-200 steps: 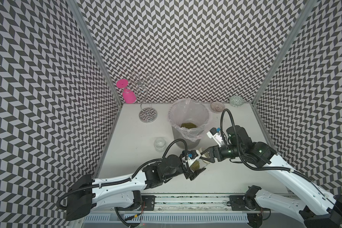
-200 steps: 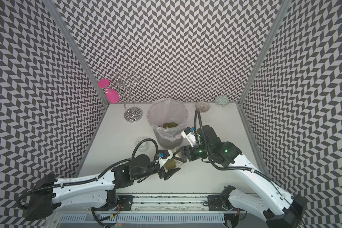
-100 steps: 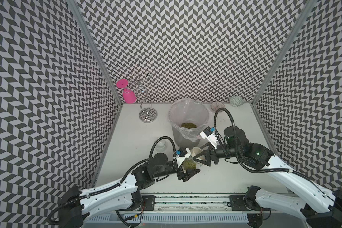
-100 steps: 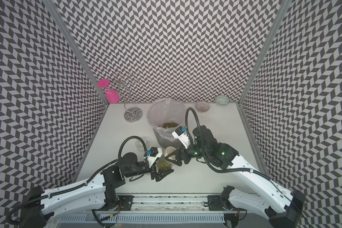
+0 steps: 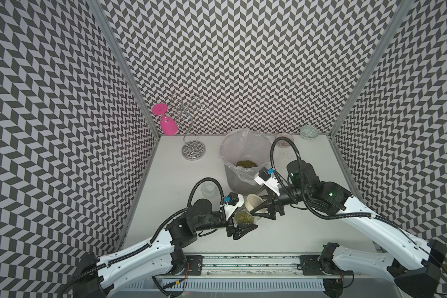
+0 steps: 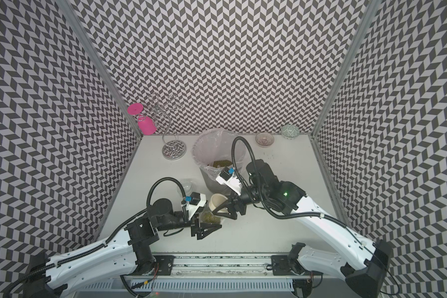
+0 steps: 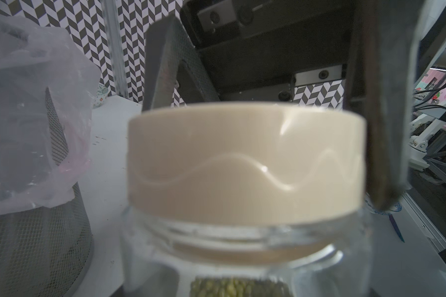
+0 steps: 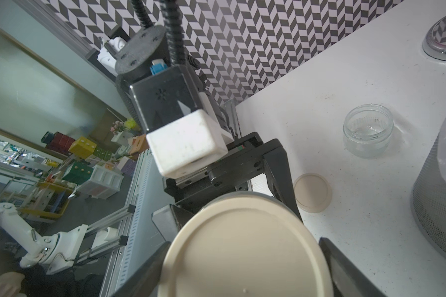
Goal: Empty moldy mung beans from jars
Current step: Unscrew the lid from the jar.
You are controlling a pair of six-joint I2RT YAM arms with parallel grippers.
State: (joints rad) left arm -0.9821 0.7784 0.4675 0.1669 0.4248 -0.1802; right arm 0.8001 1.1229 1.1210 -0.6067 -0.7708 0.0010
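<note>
A clear glass jar (image 5: 245, 218) (image 6: 211, 217) of olive-green mung beans (image 7: 237, 286) hangs tilted above the table's front middle, and my left gripper (image 5: 245, 219) is shut on its body. Its cream lid (image 5: 252, 202) (image 7: 245, 164) (image 8: 242, 252) is still on it. My right gripper (image 5: 255, 204) (image 8: 245, 272) is shut on that lid, one finger (image 7: 381, 154) pressed to its side. A second jar (image 5: 209, 189) (image 8: 368, 129) stands open and empty to the left, its loose lid (image 8: 312, 192) flat on the table. More beans (image 5: 246, 164) lie in the bin.
The grey mesh bin (image 5: 236, 180) with a plastic liner stands just behind both grippers. At the back left a wire rack (image 5: 193, 151) holds a pink glass (image 5: 168, 125). Two small bowls (image 5: 284, 138) (image 5: 309, 132) sit at the back right.
Both arms have shifted a little to the left together, carrying the jar and its lid along. Both grips look unchanged.
</note>
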